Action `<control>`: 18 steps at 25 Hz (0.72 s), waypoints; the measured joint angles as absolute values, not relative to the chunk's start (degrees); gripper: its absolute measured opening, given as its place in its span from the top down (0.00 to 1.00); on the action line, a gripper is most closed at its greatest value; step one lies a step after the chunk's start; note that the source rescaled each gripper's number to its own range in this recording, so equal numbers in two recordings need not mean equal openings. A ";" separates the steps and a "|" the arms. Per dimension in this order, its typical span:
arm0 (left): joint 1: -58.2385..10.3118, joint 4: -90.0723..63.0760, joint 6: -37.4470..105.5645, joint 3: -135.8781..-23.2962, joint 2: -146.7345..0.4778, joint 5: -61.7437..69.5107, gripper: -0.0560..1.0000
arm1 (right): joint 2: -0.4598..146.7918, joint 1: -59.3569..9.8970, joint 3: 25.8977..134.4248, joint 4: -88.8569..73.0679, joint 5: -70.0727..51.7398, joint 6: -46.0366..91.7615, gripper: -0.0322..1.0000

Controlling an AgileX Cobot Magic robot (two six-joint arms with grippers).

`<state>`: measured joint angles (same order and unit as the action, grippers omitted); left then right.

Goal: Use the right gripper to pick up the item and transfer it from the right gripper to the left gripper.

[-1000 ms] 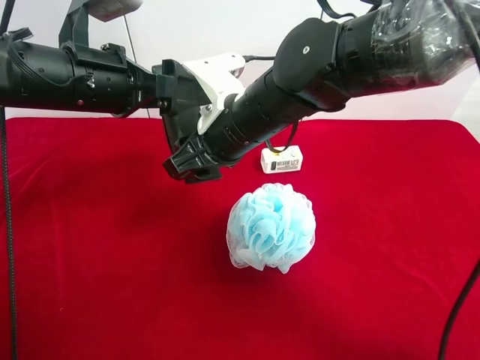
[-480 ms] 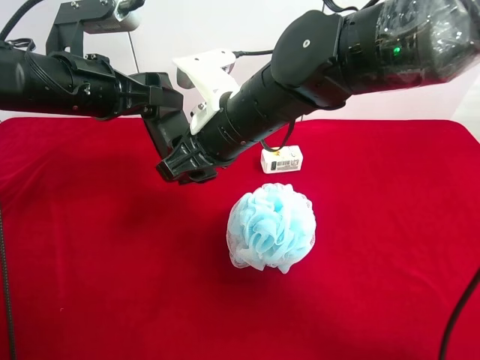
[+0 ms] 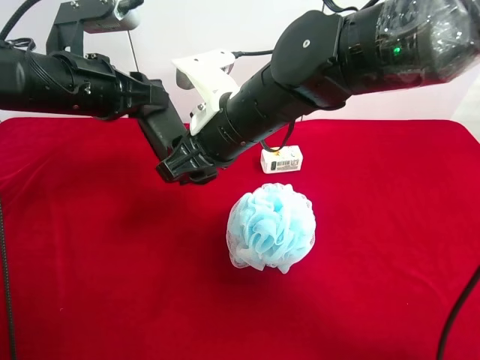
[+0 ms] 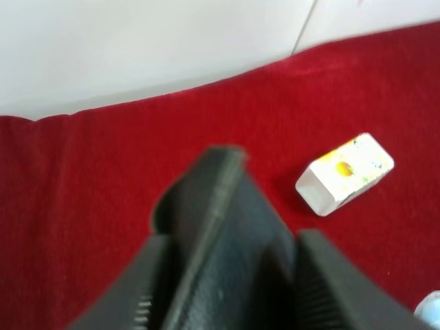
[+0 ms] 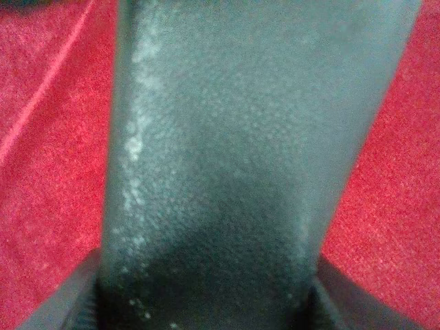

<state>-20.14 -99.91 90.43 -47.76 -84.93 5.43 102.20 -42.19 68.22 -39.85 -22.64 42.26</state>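
The item (image 3: 168, 136), a long dark grey-black leather-like case, hangs in the air between both grippers, above the red cloth. The right gripper (image 3: 186, 166), on its white bracket (image 3: 204, 75), grips the case's lower end. In the right wrist view the case (image 5: 227, 172) fills the frame, with the jaws pressing at its sides. The all-black left gripper (image 3: 159, 112) holds the upper end. In the left wrist view the case (image 4: 234, 240) sits tight between the two fingers (image 4: 148, 295).
A light blue mesh bath puff (image 3: 271, 227) sits on the red cloth (image 3: 90, 262), below and to the view's right of the grippers. A small white printed box (image 3: 282, 160) lies behind it and also shows in the left wrist view (image 4: 344, 173). A white wall stands behind the table.
The left arm has drawn back toward the view's left, and the right arm has hardly moved. The case now shows between the two grippers.
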 joint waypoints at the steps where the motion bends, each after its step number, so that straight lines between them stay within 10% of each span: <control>1: -20.14 -100.22 90.25 -47.81 -84.93 5.36 0.80 | 102.20 -42.26 68.22 -39.85 -22.64 42.21 0.97; 18: -20.03 -100.64 90.25 -47.93 -84.93 5.36 0.80 | 102.20 -42.55 68.17 -39.69 -20.94 41.75 0.97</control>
